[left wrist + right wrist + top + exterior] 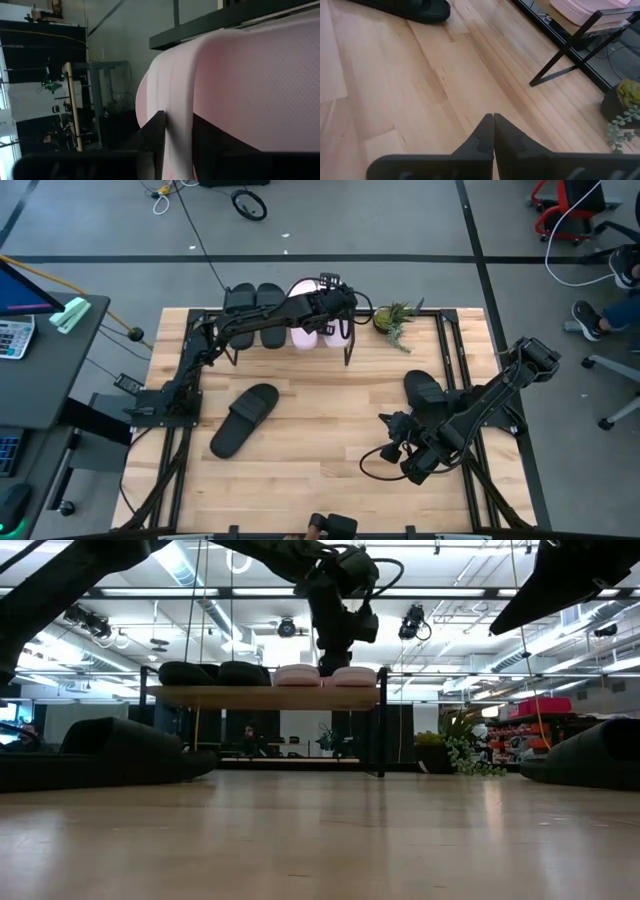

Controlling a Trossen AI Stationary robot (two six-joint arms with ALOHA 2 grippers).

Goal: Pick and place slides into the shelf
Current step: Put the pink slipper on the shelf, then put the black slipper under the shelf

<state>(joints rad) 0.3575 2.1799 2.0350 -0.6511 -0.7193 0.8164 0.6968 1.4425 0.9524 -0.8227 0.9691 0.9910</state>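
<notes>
The shelf point(265, 697) stands at the table's far edge, its wooden board on thin black legs. On the board lie two black slides point(255, 310) and, to their right, two pink slides point(298, 675). My left gripper point(338, 658) reaches over the board and is shut on the right-hand pink slide point(352, 675). One more black slide point(245, 420) lies flat on the table left of centre. Another point(425, 390) lies by my right arm. My right gripper point(385, 423) is shut and hovers well above bare wood near the table's right front. My left gripper point(177, 120) pinches a pink edge of the right-hand slide, seemingly its strap point(175, 100), between the two fingers point(155, 132). It comes from above, pointing more sideways than down. The slide sits level on the shelf's board point(370, 697) beside the other pink one.
A small potted plant point(395, 318) stands right of the shelf. The shelf's black legs point(560, 65) slant down to the table. Open wood lies in the table's middle point(330, 410) between the two loose black slides. A person's foot point(585, 320) shows beyond the table's right side.
</notes>
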